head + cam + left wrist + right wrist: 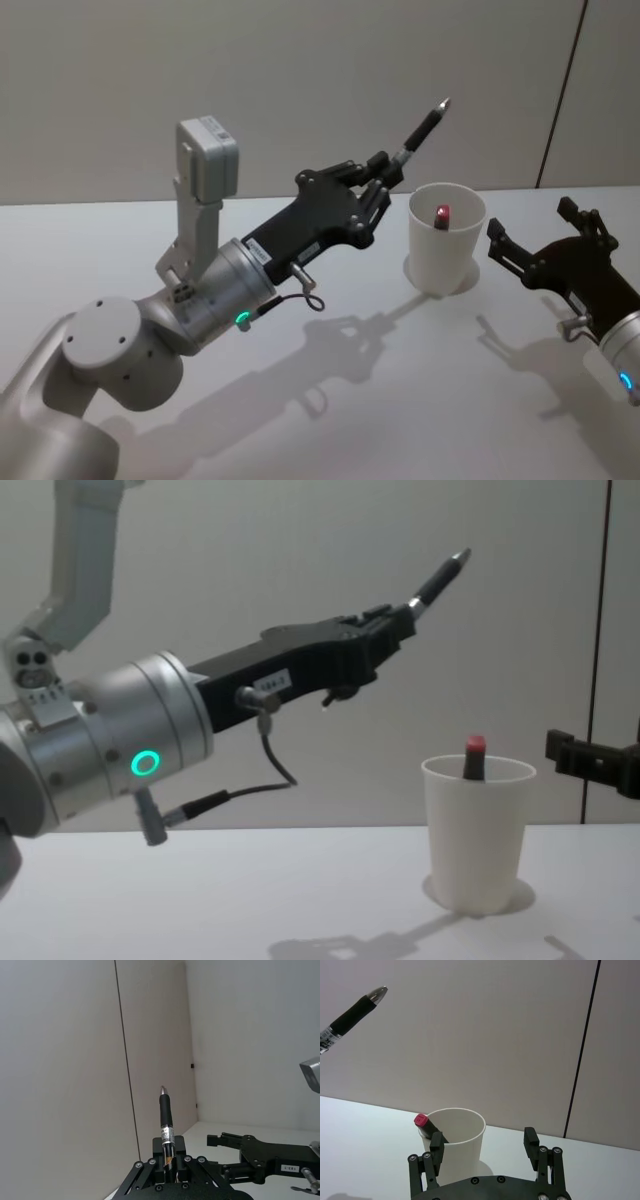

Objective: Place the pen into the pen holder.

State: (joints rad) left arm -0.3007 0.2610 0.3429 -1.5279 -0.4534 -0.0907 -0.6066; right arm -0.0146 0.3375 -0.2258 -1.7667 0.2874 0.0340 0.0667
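Nearest the robot, the left arm (200, 300) reaches forward and up from the lower left, above the white bench (350, 400). At its end the left hand (385, 172) is raised clear of the bench, its 2 fingers closed narrowly on the lower barrel of 1 pen (425, 125). The pen is tilted, its black grip and silver tip pointing up and away toward the wall (300, 80). It is above and to the left of the pen holder (445, 250) and not touching it. On the right side, the right hand (535, 228) sits at about rim height just beside the pen holder, its fingers spread wide and holding nothing. The pen holder stands upright on the bench, beyond and between the 2 hands. Inside it leans a red-capped marker (442, 213), whose red end shows just above the rim in the chest view.
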